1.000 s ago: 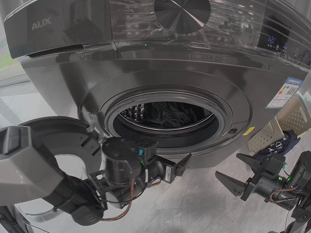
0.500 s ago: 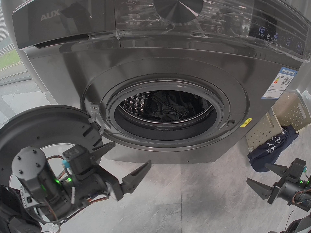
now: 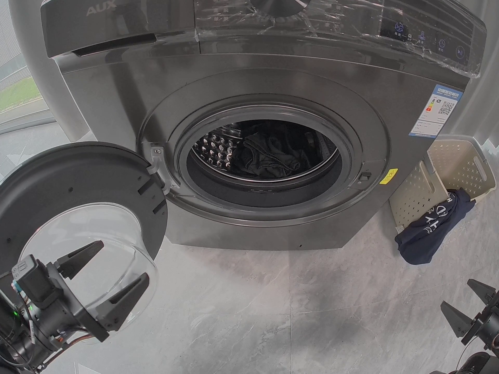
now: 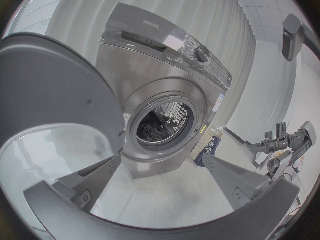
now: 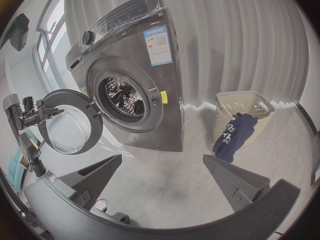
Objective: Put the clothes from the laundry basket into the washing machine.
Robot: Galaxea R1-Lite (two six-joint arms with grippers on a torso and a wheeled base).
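Navy garment [image 3: 434, 227] over laundry basket [image 3: 460, 164] rim

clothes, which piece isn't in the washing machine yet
The navy printed garment draped over the rim of the laundry basket, right of the machine; the other dark garment lies inside the drum.

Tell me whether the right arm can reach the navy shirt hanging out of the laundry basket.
Probably yes: the right gripper is open, and only bare floor lies between it and the navy shirt.
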